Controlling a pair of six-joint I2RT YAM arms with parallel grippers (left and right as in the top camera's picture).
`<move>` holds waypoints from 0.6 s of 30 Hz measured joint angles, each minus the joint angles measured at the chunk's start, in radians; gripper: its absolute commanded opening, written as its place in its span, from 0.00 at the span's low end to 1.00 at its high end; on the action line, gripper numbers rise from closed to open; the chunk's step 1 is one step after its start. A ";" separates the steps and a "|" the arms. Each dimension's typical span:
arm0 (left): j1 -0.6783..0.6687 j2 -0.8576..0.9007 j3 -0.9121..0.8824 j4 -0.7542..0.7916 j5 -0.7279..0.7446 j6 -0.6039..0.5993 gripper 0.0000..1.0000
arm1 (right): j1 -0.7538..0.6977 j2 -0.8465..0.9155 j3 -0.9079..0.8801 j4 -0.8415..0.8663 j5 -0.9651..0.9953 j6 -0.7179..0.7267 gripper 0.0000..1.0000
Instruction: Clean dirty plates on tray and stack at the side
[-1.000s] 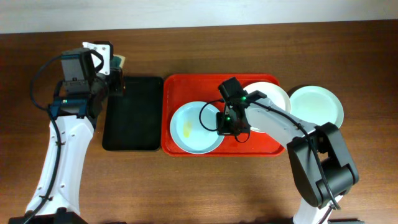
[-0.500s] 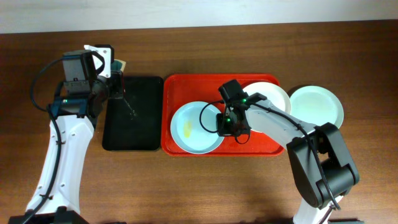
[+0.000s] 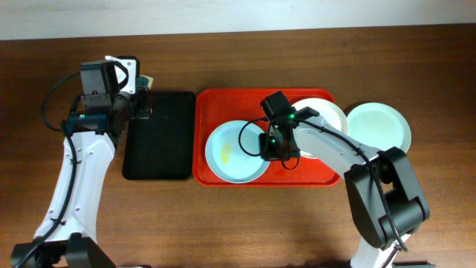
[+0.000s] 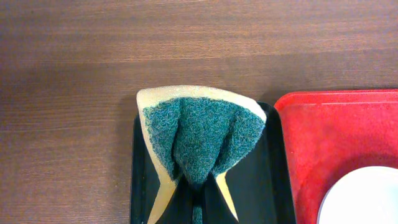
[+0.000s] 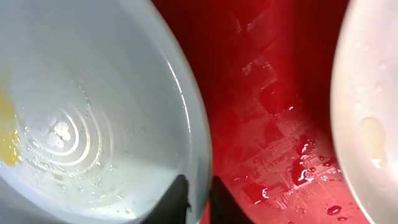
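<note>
A smeared mint-blue plate (image 3: 230, 160) lies at the left of the red tray (image 3: 216, 104), a yellow smudge on its wet face. The white plate (image 3: 323, 115) sits at the tray's far right, and a second mint-blue plate (image 3: 378, 126) is off the tray, on the counter (image 3: 223, 223) to its right. The right tool (image 5: 199, 199) straddles the smeared plate's right rim with one finger inside the lip and one outside. Its jaws are only slightly apart, and it cannot be told whether they pinch the rim. The left tool (image 4: 198, 208) is clamped on a folded green-and-yellow sponge (image 4: 202, 134) above the far end of the black tray (image 3: 158, 141). The plate looks rigid and light, but water on it and beaded on the tray suggests a slick surface. The thin raised rim is probably the only purchase, so a firm pinch across the lip should keep it from sliding under the soft sponge.
</note>
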 measured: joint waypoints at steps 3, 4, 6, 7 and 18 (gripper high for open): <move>0.000 0.000 0.000 0.000 0.000 0.000 0.00 | -0.002 0.000 0.000 0.000 0.001 0.000 0.12; 0.000 0.000 0.000 0.000 0.000 0.000 0.00 | -0.004 0.000 0.000 -0.001 0.001 -0.001 0.12; 0.000 0.000 0.000 -0.002 0.000 0.000 0.00 | -0.006 0.000 0.000 -0.004 0.003 0.000 0.05; 0.000 0.000 0.000 -0.002 0.000 0.000 0.00 | -0.006 0.000 0.000 -0.006 0.005 0.000 0.04; 0.000 0.001 -0.001 -0.023 0.000 0.000 0.00 | -0.008 0.000 0.001 0.028 0.005 0.003 0.04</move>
